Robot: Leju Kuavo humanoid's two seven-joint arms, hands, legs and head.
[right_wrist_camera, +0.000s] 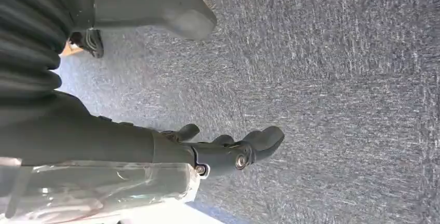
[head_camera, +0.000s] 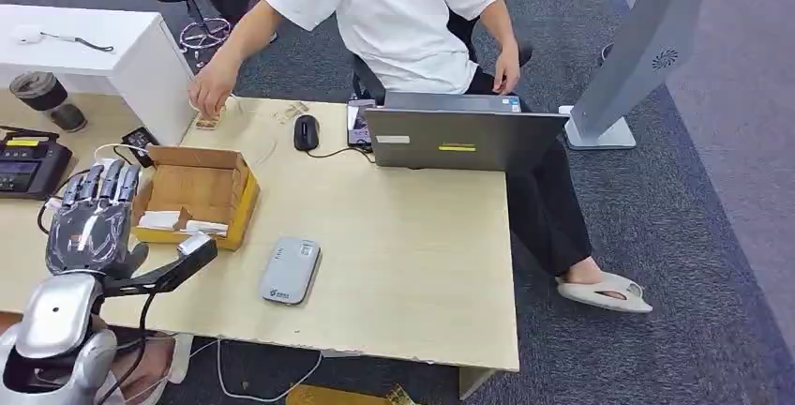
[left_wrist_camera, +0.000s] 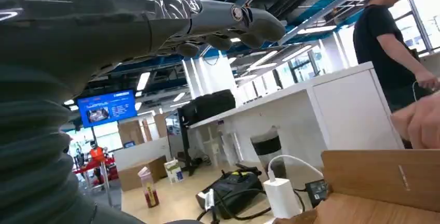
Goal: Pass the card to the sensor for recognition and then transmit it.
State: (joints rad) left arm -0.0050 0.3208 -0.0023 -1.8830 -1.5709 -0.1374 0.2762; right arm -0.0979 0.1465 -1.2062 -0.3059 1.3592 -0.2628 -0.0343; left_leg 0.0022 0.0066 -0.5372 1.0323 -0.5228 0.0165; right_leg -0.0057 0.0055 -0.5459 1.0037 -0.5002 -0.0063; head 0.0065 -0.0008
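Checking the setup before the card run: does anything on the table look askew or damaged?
Mostly tidy. The grey card sensor lies slightly askew to the table edge, and that front edge looks chipped near the hanging white cable. The cardboard box sits open, cards inside.

My left hand [head_camera: 91, 222] has a glossy, clear-covered grey back and dark segmented fingers [head_camera: 105, 183]. A rounded silver forearm shell sits at its six o'clock, with a black strut running toward three. My right hand [right_wrist_camera: 218, 151] shows dark fingers with small silver screws.
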